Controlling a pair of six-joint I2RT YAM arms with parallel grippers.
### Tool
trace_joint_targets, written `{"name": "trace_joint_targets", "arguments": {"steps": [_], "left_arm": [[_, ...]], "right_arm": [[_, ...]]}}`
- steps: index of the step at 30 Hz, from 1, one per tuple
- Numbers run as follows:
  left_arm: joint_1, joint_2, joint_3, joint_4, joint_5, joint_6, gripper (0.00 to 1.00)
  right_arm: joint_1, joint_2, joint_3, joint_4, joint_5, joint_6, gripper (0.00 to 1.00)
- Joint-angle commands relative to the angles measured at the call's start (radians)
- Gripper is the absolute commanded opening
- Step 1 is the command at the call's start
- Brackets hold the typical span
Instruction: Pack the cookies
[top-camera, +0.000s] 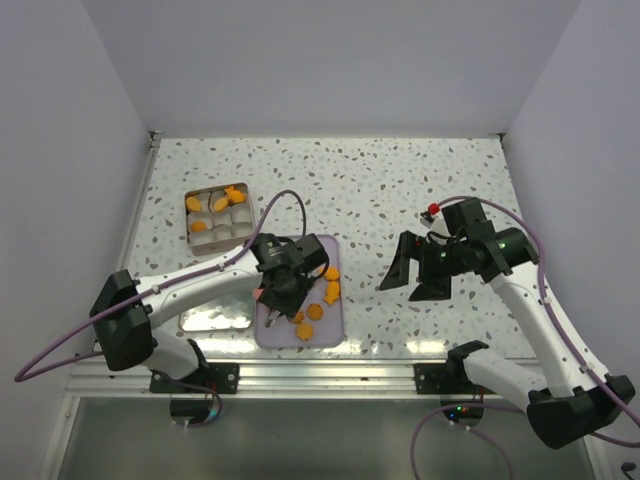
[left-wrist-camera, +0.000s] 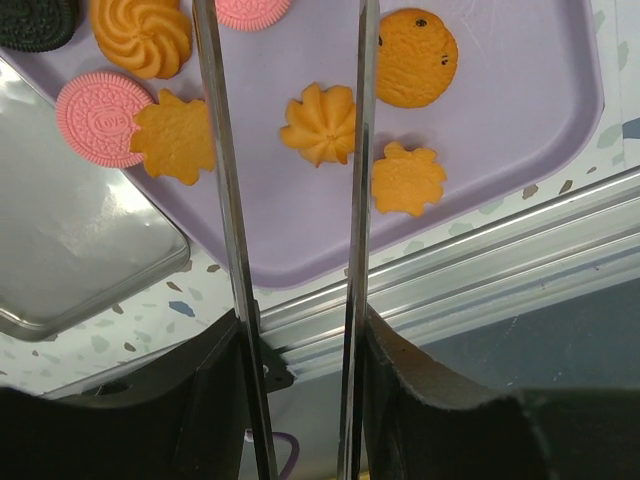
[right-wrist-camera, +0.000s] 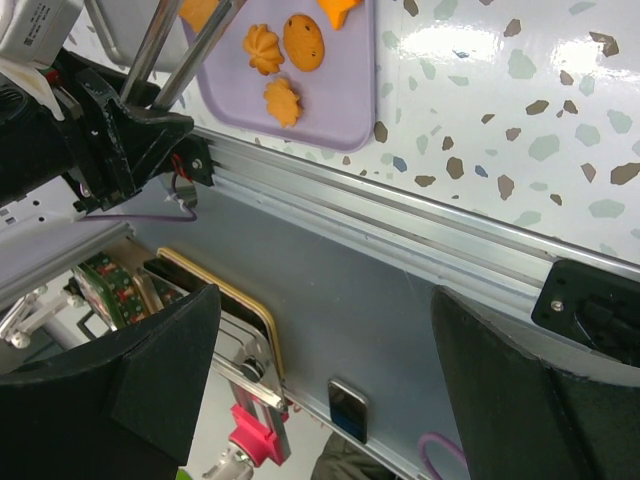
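Note:
Cookies lie on a purple tray (top-camera: 318, 335): an orange flower cookie (left-wrist-camera: 320, 125), a round chip cookie (left-wrist-camera: 415, 58), leaf shapes (left-wrist-camera: 408, 180), a pink round (left-wrist-camera: 97, 118) and a black one (left-wrist-camera: 35, 20). My left gripper (top-camera: 272, 298) hangs over the tray, shut on metal tongs (left-wrist-camera: 228, 200). The tong arms stand apart on either side of the flower cookie; their tips are out of view. A square tin (top-camera: 218, 215) at the back left holds paper cups and a few orange cookies (top-camera: 235, 195). My right gripper (top-camera: 415, 275) is open and empty, raised to the right of the tray.
A flat silver lid (top-camera: 215, 318) lies left of the tray, also in the left wrist view (left-wrist-camera: 70, 250). The aluminium rail (top-camera: 320, 375) runs along the table's near edge, just below the tray. White walls close in the left, right and back.

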Motion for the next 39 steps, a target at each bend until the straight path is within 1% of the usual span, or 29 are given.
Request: {"name": "trace_joint_targets", "arguments": {"steps": [1, 5, 11, 24, 30, 34, 39], "left_arm": [[-0.007, -0.008, 0.038, 0.023, -0.009, 0.062, 0.47], [-0.007, -0.035, 0.032, 0.049, 0.022, 0.09, 0.47], [-0.022, -0.039, 0.036, 0.081, 0.118, 0.118, 0.47], [-0.068, -0.078, 0.055, -0.028, 0.177, 0.11, 0.47], [-0.073, -0.085, 0.099, -0.072, 0.093, 0.121, 0.48], [-0.071, -0.03, 0.127, -0.079, -0.004, 0.156, 0.49], [-0.064, 0.037, 0.141, -0.056, -0.026, 0.2, 0.49]], "right_arm": [[0.003, -0.006, -0.002, 0.002, 0.003, -0.002, 0.89], [0.002, -0.007, -0.014, 0.005, 0.001, 0.001, 0.89], [0.002, 0.002, -0.008, 0.01, -0.002, 0.004, 0.89], [0.003, 0.017, 0.01, -0.001, 0.001, 0.003, 0.89], [0.003, 0.028, 0.009, -0.005, -0.002, -0.009, 0.89], [0.003, 0.031, -0.011, 0.002, -0.008, -0.015, 0.89], [0.003, 0.029, -0.017, 0.004, -0.011, -0.02, 0.89]]}}
